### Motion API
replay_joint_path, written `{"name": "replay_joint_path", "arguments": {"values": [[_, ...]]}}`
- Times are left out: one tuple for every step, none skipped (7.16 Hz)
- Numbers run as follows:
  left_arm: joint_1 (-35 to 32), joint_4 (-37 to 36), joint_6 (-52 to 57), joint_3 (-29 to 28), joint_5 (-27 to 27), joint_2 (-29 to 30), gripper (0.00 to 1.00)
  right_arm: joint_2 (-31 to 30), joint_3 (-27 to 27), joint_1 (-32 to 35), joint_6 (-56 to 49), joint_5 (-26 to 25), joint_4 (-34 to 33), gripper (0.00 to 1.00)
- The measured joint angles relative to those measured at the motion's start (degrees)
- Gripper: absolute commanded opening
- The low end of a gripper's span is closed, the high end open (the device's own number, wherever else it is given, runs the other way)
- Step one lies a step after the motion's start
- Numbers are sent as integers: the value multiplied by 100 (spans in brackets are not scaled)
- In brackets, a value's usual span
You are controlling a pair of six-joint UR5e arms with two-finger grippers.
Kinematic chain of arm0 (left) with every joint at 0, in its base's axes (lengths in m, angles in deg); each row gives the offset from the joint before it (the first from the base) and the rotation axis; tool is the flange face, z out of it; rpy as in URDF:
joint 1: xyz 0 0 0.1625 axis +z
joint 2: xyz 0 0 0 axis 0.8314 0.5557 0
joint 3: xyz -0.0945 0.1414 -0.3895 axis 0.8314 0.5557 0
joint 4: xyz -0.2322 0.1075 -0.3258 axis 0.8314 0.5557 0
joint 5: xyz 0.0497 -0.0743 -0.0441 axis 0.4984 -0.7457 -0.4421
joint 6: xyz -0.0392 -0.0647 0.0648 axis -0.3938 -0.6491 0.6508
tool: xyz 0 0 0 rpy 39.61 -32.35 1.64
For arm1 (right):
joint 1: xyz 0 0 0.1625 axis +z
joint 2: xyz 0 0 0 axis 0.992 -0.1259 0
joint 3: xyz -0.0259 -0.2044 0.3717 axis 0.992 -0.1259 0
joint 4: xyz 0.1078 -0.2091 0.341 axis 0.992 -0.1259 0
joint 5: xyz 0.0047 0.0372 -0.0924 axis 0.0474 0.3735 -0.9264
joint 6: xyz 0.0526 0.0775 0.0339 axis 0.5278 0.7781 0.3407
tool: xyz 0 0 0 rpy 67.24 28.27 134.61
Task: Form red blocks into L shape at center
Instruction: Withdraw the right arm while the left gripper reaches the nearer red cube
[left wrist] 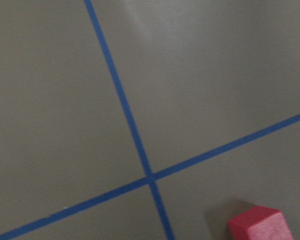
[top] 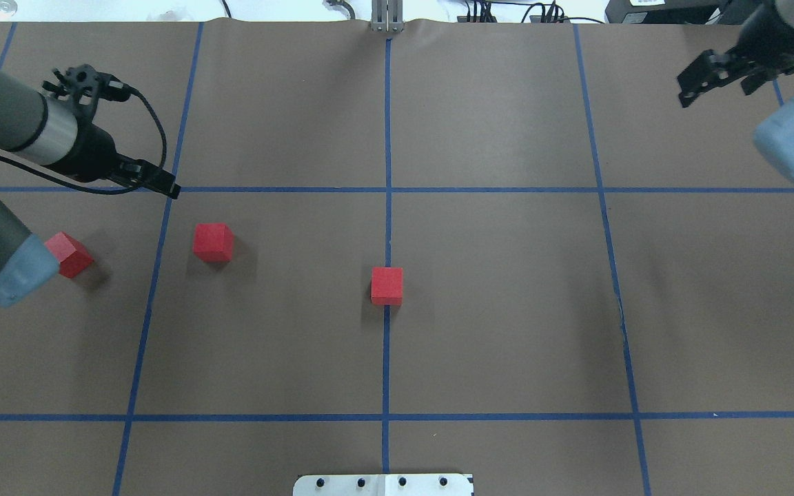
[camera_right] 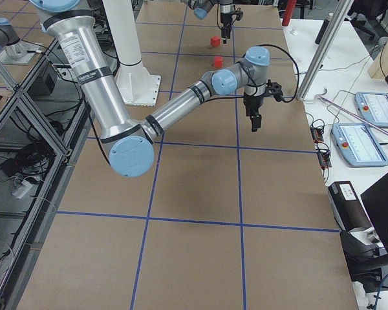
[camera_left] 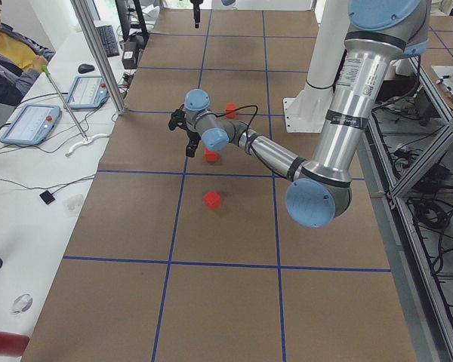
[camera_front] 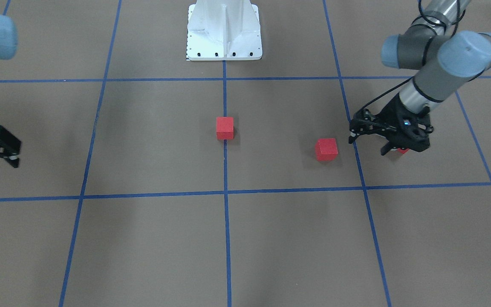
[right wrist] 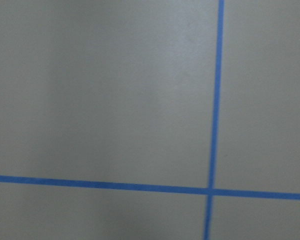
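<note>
Three red blocks lie apart on the brown table. One (top: 387,286) (camera_front: 224,128) sits on the centre grid line. A second (top: 213,242) (camera_front: 326,149) lies to its left in the overhead view. The third (top: 68,254) lies further left, partly under my left arm's wrist; only a sliver (camera_front: 403,150) shows behind the gripper in the front view. My left gripper (top: 154,181) (camera_front: 368,144) is open and empty, hovering beyond and between those two blocks. The left wrist view shows one block (left wrist: 260,226) at its bottom edge. My right gripper (top: 714,84) (camera_front: 4,155) is open and empty, far to the right.
The white robot base (camera_front: 224,34) (top: 383,484) stands at the table's near edge. Blue tape lines (top: 387,189) mark a grid. An operators' bench with tablets (camera_left: 30,124) and a metal pole (camera_left: 98,53) run along the far side, where a person (camera_left: 7,45) sits.
</note>
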Motion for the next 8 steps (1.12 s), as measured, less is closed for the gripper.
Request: {"name": "replay_joint_path", "arguments": {"values": [[321, -91, -569, -10, 247, 120, 100, -398, -141, 465, -959, 236, 3, 100], [523, -144, -984, -28, 407, 162, 100, -698, -227, 742, -1574, 321, 11, 100], [636, -267, -1160, -63, 603, 177, 100, -844, -255, 883, -1825, 345, 17, 100], [736, -591, -1226, -95, 872, 248, 100, -905, -266, 939, -1915, 349, 19, 100], [828, -926, -1249, -113, 1046, 356, 100, -929, -272, 955, -1940, 348, 18, 100], [907, -1120, -1263, -133, 1121, 438, 100, -937, -275, 955, -1937, 344, 17, 100], [967, -1193, -1273, -157, 1146, 477, 100, -939, -279, 957, -1926, 340, 18, 100], [1017, -1218, -1277, -213, 1154, 510, 100, -940, -286, 957, -1914, 333, 22, 100]]}}
